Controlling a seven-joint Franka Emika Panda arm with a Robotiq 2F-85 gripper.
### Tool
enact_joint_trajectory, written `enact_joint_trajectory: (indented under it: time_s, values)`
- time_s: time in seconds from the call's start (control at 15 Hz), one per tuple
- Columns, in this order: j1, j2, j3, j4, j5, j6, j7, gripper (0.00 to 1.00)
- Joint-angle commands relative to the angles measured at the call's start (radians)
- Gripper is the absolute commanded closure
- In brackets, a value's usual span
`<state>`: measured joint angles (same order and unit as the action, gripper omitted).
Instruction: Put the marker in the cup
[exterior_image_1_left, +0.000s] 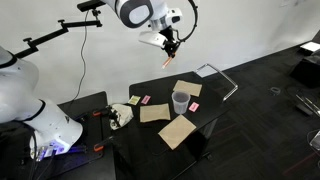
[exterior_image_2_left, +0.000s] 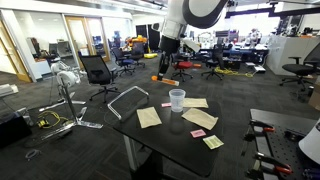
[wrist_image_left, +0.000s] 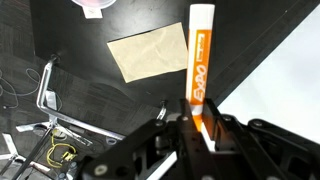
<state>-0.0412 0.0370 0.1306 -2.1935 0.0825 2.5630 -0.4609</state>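
Observation:
My gripper (exterior_image_1_left: 172, 46) hangs high above the black table (exterior_image_1_left: 205, 122), shut on the orange marker (exterior_image_1_left: 168, 59), which points down from the jaws. The clear cup (exterior_image_1_left: 180, 101) stands upright on the table, below the gripper and slightly to one side. In the other exterior view the gripper (exterior_image_2_left: 166, 62) holds the marker (exterior_image_2_left: 164, 73) above and in front of the cup (exterior_image_2_left: 176, 99). In the wrist view the marker (wrist_image_left: 200, 60) sticks out from between the fingers (wrist_image_left: 198, 125), and the cup rim (wrist_image_left: 92, 5) shows at the top edge.
Brown paper sheets (exterior_image_1_left: 177, 130) (exterior_image_2_left: 148, 117) (wrist_image_left: 150, 52) lie around the cup. Small pink and yellow pieces (exterior_image_2_left: 212, 142) lie on the table. A metal tube frame (exterior_image_1_left: 222, 78) stands off the table edge. Office chairs (exterior_image_2_left: 97, 72) stand behind.

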Motion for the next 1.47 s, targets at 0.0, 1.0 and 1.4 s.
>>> enact_joint_trajectory:
  time_s: [0.0, 1.0, 1.4]
  values:
    - [0.032, -0.018, -0.030, -0.009, 0.000, -0.007, 0.006, 0.81]
    - [0.022, -0.059, -0.038, -0.080, -0.541, 0.185, 0.661, 0.95]
    - [-0.003, -0.076, -0.042, -0.032, -0.868, 0.110, 1.170, 0.95]
